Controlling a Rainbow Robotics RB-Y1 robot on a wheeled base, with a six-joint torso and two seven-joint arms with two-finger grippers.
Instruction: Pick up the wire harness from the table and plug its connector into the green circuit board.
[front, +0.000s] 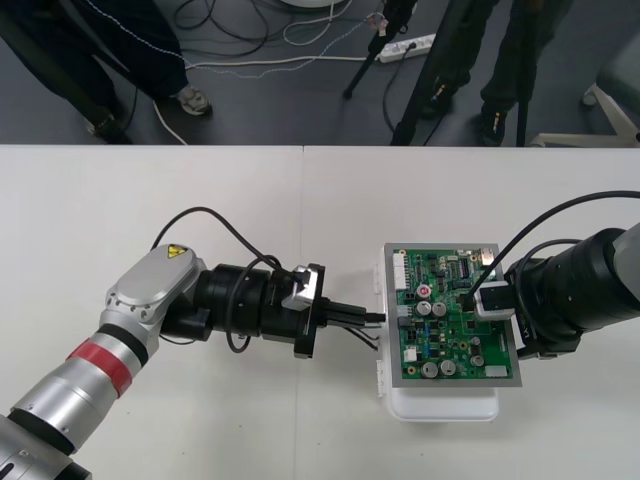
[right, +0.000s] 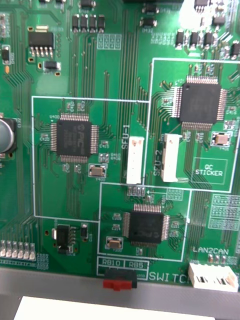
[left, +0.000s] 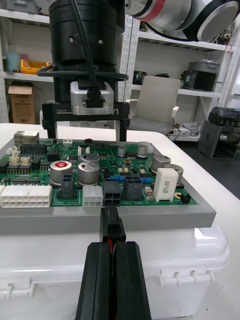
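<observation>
The green circuit board (front: 450, 320) lies on its white base (front: 440, 405) right of the table's middle. My left gripper (front: 378, 320) reaches in level at the board's left edge. In the left wrist view it (left: 112, 247) is shut on the harness's black plug (left: 112, 227), a red wire showing between the fingers. The plug stands against the board's grey rim, just short of a black socket (left: 112, 192). Thin wires (front: 368, 340) trail under the fingers. My right gripper (front: 468, 300) reaches down just beyond the board's right edge, and from the left wrist it (left: 86, 132) stands open.
Tall capacitors (left: 90, 172) and a white block (left: 165, 184) rise on the board beside the black socket. White connectors (left: 25, 196) line the same edge. Bare table (front: 200, 200) lies to the left and behind the board.
</observation>
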